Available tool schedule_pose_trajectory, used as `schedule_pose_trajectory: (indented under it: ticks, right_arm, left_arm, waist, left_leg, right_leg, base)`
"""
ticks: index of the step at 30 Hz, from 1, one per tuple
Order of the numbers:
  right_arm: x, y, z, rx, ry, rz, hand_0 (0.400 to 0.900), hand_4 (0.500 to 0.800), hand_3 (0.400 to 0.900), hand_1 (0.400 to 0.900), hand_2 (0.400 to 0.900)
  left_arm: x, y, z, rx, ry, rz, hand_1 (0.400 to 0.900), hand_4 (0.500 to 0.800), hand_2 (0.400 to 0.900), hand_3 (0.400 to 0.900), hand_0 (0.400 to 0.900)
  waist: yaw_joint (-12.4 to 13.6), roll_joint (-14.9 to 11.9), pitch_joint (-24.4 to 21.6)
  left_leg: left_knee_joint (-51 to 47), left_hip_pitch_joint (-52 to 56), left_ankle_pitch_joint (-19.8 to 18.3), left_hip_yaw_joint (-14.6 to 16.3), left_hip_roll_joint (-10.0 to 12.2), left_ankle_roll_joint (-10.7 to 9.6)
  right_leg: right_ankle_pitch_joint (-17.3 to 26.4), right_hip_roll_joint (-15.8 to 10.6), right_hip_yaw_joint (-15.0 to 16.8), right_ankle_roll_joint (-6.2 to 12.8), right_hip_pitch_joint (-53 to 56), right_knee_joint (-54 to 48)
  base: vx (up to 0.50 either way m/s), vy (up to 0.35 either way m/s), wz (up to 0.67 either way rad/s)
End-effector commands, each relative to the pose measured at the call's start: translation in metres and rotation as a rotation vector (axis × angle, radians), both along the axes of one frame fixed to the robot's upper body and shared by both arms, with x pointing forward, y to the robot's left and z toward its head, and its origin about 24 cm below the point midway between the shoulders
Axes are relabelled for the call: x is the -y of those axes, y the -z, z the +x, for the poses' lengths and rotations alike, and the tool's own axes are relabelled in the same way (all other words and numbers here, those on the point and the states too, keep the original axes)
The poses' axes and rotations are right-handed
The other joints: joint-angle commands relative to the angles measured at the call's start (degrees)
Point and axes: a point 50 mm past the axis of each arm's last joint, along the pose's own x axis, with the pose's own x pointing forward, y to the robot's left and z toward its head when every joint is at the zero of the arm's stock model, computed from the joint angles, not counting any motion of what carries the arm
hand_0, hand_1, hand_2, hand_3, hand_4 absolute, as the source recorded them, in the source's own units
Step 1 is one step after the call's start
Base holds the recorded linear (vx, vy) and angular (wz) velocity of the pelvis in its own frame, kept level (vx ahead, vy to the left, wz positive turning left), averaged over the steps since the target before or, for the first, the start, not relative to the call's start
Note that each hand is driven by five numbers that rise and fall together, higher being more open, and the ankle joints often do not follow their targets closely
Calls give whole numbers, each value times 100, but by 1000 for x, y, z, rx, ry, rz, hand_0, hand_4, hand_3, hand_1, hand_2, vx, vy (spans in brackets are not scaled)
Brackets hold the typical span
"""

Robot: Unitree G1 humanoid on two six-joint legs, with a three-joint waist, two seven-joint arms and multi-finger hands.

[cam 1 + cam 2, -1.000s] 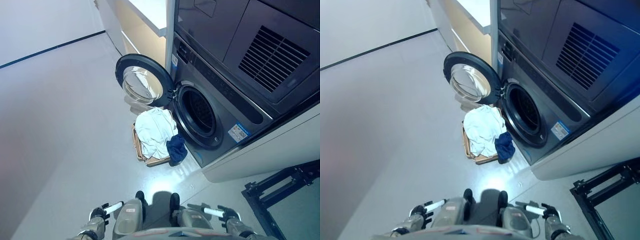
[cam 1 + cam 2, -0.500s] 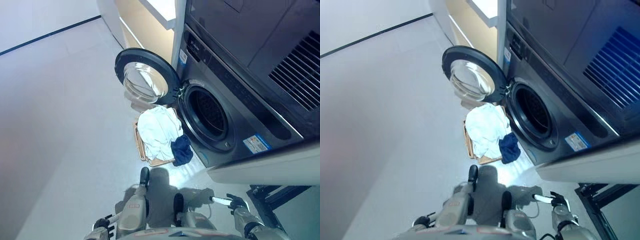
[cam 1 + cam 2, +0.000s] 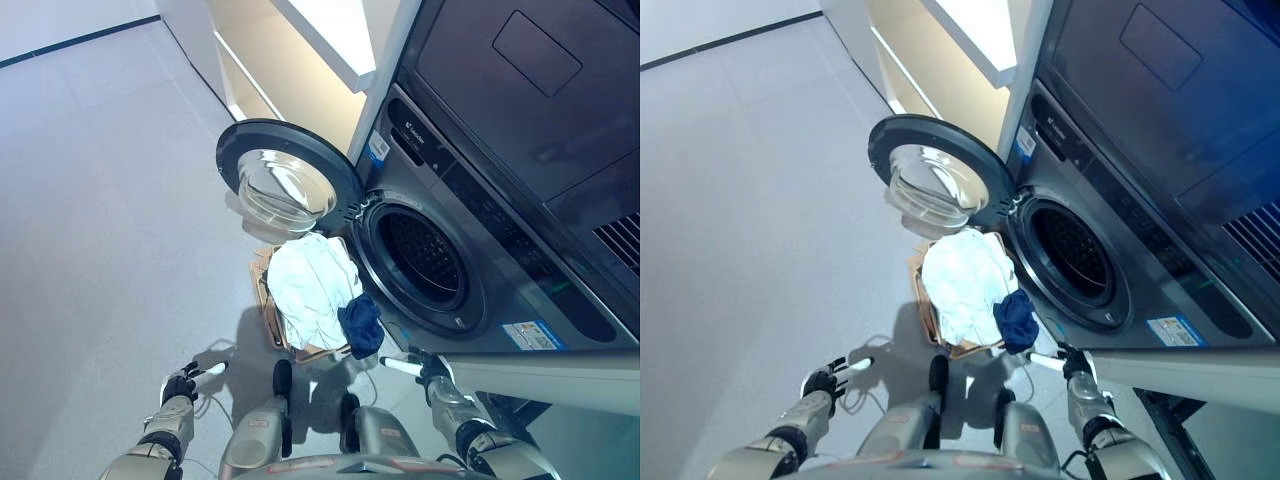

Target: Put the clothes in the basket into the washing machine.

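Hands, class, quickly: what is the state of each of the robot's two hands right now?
Left hand: open, fingers extended, holding nothing, low over the floor.
Right hand: open, fingers extended, holding nothing, beside the basket.

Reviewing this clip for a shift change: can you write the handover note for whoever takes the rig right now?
Left hand: open, empty, low over the floor.
Right hand: open, empty, near the washing machine front.
Basket sits on the floor below the open door, piled with white clothes; a dark blue garment hangs over its edge by the drum.
Done: door open. Left: every garment still to load; none in the drum that I can see.
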Motion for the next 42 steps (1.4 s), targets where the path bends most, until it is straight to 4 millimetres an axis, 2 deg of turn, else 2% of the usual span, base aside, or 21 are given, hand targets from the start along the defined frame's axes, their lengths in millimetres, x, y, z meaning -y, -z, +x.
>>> schedule_pose_trajectory:
  ticks: [1,4,5,9,12,15,21,28,32,34,37,42]
  right_arm:
    - [17,-20,22,127,3,-67,900,800,900,900,900]
    - [14,-23,26,150,-37,-75,900,800,900,900,900]
    - [12,-30,35,177,-84,-98,900,800,900,900,900]
    - [14,-43,51,226,-137,-152,900,800,900,900,900]
    - [8,-61,73,303,-195,-186,900,800,900,900,900]
    - [2,-90,103,404,-288,-259,900,800,900,900,900]
    - [4,-130,141,496,-351,-407,900,800,900,900,900]
    - [4,-144,155,488,-369,-499,900,800,900,900,900]
    - [9,-165,168,552,-333,-603,900,800,900,900,900]
    - [18,-170,169,546,-289,-667,900,800,900,900,900]
    - [19,-171,169,536,-272,-703,900,800,900,900,900]
    - [13,-160,165,500,-288,-729,900,800,900,900,900]
  left_arm:
    - [-2,3,-9,-13,-18,25,900,800,900,900,900]
    - [0,3,-10,-13,-16,18,900,800,900,900,900]
    - [4,2,-4,8,-8,11,900,800,900,900,900]
    - [16,3,1,27,-20,-20,900,800,900,900,900]
    - [22,0,13,70,-13,-33,900,800,900,900,900]
    - [26,-8,30,126,-2,-32,900,800,900,900,900]
    - [34,-26,64,249,34,-30,900,800,900,900,900]
    - [40,-44,90,350,61,-24,900,800,900,900,900]
    - [42,-64,112,468,34,-14,900,800,900,900,900]
    - [44,-75,123,527,-6,-22,900,800,900,900,900]
    - [46,-85,133,580,-59,-43,900,800,900,900,900]
    - [49,-94,141,631,-87,-56,900,800,900,900,900]
  waist:
    - [-2,122,453]
    - [-31,111,482]
    - [-6,126,546]
    - [-30,241,603]
    - [-11,306,725]
    - [6,361,860]
    - [81,482,1125]
    - [166,582,1361]
    - [212,658,1618]
    - [232,727,1708]
    - [217,774,1718]
    - [218,852,1718]
  left_leg:
    - [351,-58,-725,-314,-34,-432]
    - [494,-101,-791,-353,-65,-470]
    - [495,-177,-788,-365,-88,-504]
    - [458,-424,-683,-476,-46,-590]
    - [453,-695,-584,-585,-2,-632]
    - [431,-937,-492,-654,28,-659]
    - [417,-1417,-369,-691,51,-717]
    - [682,-1958,-387,-711,-52,-708]
    - [1225,-2602,-507,-704,-189,-694]
    - [1626,-3039,-619,-687,-263,-667]
    - [2188,-3645,-764,-653,-336,-640]
    - [2951,-4399,-980,-643,-423,-583]
  right_leg:
    - [718,280,127,-159,-127,-527]
    - [692,223,127,-156,-82,-474]
    - [696,246,102,-226,-196,-330]
    - [645,255,-121,-325,-410,-236]
    - [563,278,-259,-376,-678,-91]
    - [541,276,-334,-390,-929,0]
    - [516,250,-397,-389,-1489,208]
    - [486,183,-399,-387,-2042,508]
    - [439,100,-365,-382,-2642,938]
    - [366,37,-372,-392,-3032,1272]
    - [260,-41,-355,-425,-3571,1769]
    - [27,-151,-299,-494,-4329,2604]
  base:
    - [78,-90,13]
    - [79,-118,24]
    - [33,-162,24]
    - [40,-193,30]
    - [28,-129,18]
    - [47,-75,14]
    - [30,-10,9]
    - [4,19,6]
    - [-56,29,6]
    - [-79,39,9]
    - [-70,37,7]
    - [-69,19,7]
